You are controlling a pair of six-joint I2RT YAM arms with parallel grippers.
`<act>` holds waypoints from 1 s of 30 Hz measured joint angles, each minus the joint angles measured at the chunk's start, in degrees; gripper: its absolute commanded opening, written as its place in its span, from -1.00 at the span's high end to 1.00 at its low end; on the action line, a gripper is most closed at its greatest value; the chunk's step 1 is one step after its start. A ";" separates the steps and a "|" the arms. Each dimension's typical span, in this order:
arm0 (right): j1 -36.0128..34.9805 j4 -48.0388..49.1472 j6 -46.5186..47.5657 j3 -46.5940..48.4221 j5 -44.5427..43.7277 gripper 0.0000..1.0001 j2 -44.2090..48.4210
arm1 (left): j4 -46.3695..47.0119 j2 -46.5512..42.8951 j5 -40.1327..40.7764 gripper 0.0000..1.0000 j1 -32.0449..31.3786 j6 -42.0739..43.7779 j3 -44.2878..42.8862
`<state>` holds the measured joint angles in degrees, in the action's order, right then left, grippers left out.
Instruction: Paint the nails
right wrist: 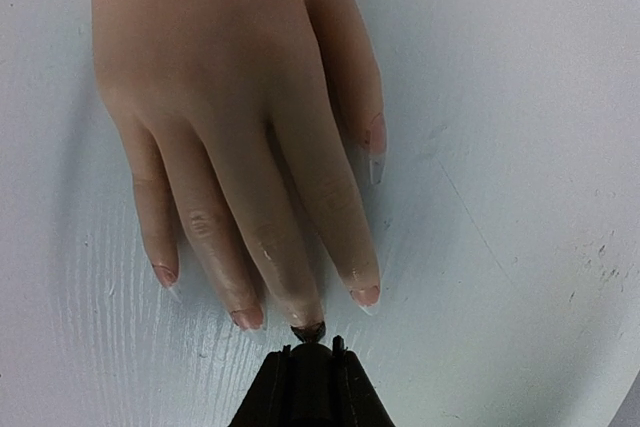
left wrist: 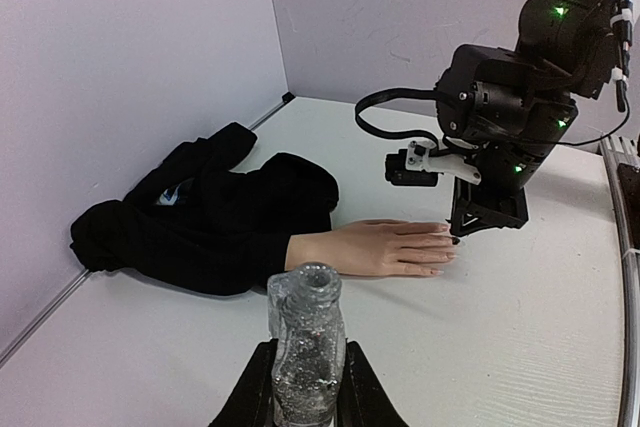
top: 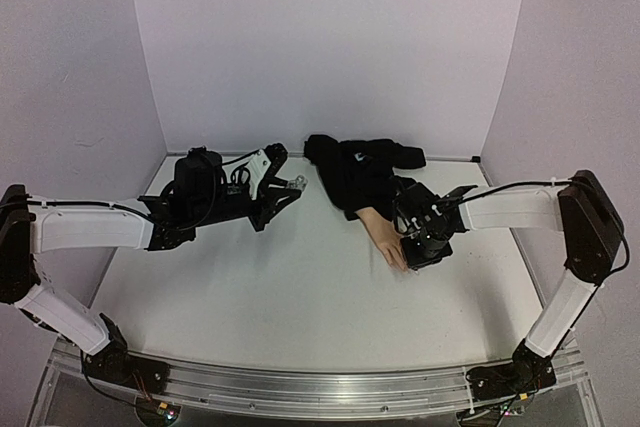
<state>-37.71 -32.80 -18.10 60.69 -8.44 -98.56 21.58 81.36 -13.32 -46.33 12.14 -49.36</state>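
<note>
The uncapped glitter bottle is gripped upright by the closed left end effector; rightward, the nails tip the mannequin hand, flat on the surface; the brush is pinched by the right end effector at the middle fingertip; light strokes kept within the nail are advised; no writing is legible.

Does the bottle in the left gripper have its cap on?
No: the bottle in the left gripper shows an open, capless neck.
</note>
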 measured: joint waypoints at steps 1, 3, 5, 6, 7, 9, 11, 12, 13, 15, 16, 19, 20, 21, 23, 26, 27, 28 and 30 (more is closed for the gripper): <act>0.00 0.00 -0.01 -0.03 0.02 1.00 0.00 | 0.00 0.00 0.00 1.00 0.00 0.00 0.00; 0.00 0.04 -0.04 -0.08 0.10 1.00 0.00 | 0.00 0.00 0.00 1.00 0.00 0.00 0.00; 0.00 0.07 -0.21 -0.17 0.14 1.00 0.00 | 0.00 0.00 0.00 1.00 0.00 0.00 0.00; 0.00 0.13 -0.26 -0.26 0.17 1.00 0.00 | 0.00 0.00 0.00 1.00 0.00 0.00 0.00; 0.00 0.15 -0.34 -0.39 0.20 1.00 0.00 | 0.00 -0.01 0.00 1.00 0.00 0.00 0.00; 0.00 0.17 -0.49 -0.66 0.36 1.00 0.00 | 0.00 -0.02 0.00 1.00 0.00 0.00 0.00; 0.00 0.17 -0.69 -0.89 0.40 1.00 0.00 | 0.00 -0.02 0.00 1.00 0.00 0.00 0.00; 0.00 0.17 -0.80 -0.99 0.43 1.00 0.00 | 0.00 -0.02 0.00 1.00 0.00 0.00 0.00; 0.02 0.17 -0.89 -1.09 0.43 1.00 0.00 | 0.00 -0.02 0.00 1.00 0.00 0.00 0.00; 0.00 0.13 -1.08 -1.31 0.42 1.00 0.02 | 0.00 -0.03 0.00 1.00 0.00 -0.02 0.00; 0.00 0.07 -1.16 -1.42 0.41 1.00 0.10 | 0.00 -0.05 0.00 1.00 0.00 0.00 0.00; 0.00 -0.36 -1.52 -1.67 0.42 1.00 1.20 | 0.00 -0.18 0.00 1.00 0.00 -0.02 0.00; 0.00 -0.61 -1.63 -1.73 0.43 1.00 2.05 | -0.01 -0.24 0.00 1.00 0.00 -0.02 0.00; 0.00 -0.91 -1.73 -1.77 0.43 1.00 3.14 | -0.01 -0.32 0.00 1.00 0.00 -0.03 0.00; 0.00 -1.46 -1.92 -1.80 0.45 1.00 5.55 | -0.02 -0.53 0.00 1.00 0.00 -0.04 0.00; 0.01 -2.37 -2.20 -1.80 0.44 1.00 9.43 | 0.00 -0.97 0.00 1.00 0.00 -0.16 0.02; 0.02 -2.77 -2.19 -1.80 0.54 1.00 10.84 | 0.00 -1.18 -0.01 1.00 0.00 -0.19 0.02; 0.02 -3.09 -2.13 -1.79 0.88 1.00 12.17 | 0.00 -1.44 -0.02 1.00 0.00 -0.24 0.07; 0.02 -3.46 -1.73 -1.78 2.24 1.00 15.32 | -0.05 -2.18 -0.19 1.00 0.00 -0.35 0.30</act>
<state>-37.69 -36.26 -19.83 58.92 -6.20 -83.25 21.53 79.18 -13.52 -46.33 11.79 -49.07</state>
